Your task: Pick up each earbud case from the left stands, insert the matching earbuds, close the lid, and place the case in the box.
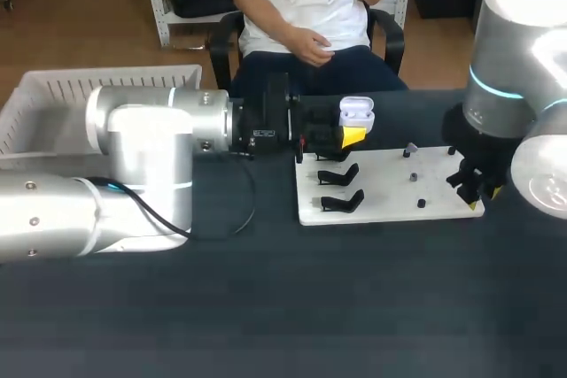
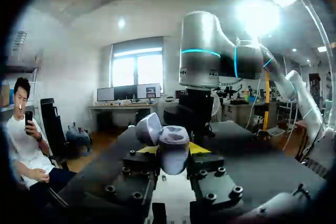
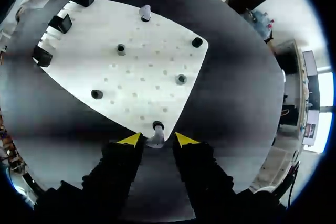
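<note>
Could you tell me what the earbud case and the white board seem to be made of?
The earbud case looks like glossy white plastic, judging from its sheen. The white board looks matte, with a grid of small holes; plastic or painted metal, I cannot tell.

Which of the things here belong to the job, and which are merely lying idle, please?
Job: earbud case, open, in left gripper; earbud between right gripper's open fingers; box; white board.
Idle: three empty black stands; bare pegs.
</note>
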`<state>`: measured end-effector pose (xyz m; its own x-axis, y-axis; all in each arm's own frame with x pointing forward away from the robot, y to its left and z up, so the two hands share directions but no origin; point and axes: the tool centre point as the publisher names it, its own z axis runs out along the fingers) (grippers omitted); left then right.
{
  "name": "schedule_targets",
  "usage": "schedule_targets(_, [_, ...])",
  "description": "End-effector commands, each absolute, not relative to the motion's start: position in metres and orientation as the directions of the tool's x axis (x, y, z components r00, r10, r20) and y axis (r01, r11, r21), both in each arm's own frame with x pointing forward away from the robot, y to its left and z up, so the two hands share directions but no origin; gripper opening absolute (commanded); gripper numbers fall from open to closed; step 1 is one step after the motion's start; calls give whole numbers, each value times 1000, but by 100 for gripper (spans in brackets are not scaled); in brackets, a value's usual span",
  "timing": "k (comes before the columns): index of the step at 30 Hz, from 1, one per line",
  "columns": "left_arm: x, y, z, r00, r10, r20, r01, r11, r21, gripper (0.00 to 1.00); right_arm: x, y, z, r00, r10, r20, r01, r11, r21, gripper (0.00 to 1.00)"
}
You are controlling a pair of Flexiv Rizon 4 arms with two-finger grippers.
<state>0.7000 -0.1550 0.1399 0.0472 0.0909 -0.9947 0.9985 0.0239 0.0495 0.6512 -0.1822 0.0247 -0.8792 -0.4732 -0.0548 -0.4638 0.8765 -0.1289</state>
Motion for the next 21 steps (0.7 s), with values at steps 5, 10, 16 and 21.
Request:
schedule_targets(5, [700, -155, 139, 49, 88, -995, 998, 26, 51, 0, 651, -181, 22, -882, -469, -52, -460, 879, -126, 33])
schedule_targets(10, [700, -155, 139, 49, 88, -995, 998, 26, 51, 0, 651, -182, 19, -883, -466, -50, -458, 881, -122, 30])
schedule_targets(16, [700, -155, 139, 49, 88, -995, 998, 26, 51, 0, 654, -180, 18, -882, -469, -48, -461, 879, -121, 32])
schedule_targets(21, [700, -155, 139, 49, 88, -995, 998, 26, 51, 0, 656, -180, 18, -880, -472, -46, -464, 877, -126, 31])
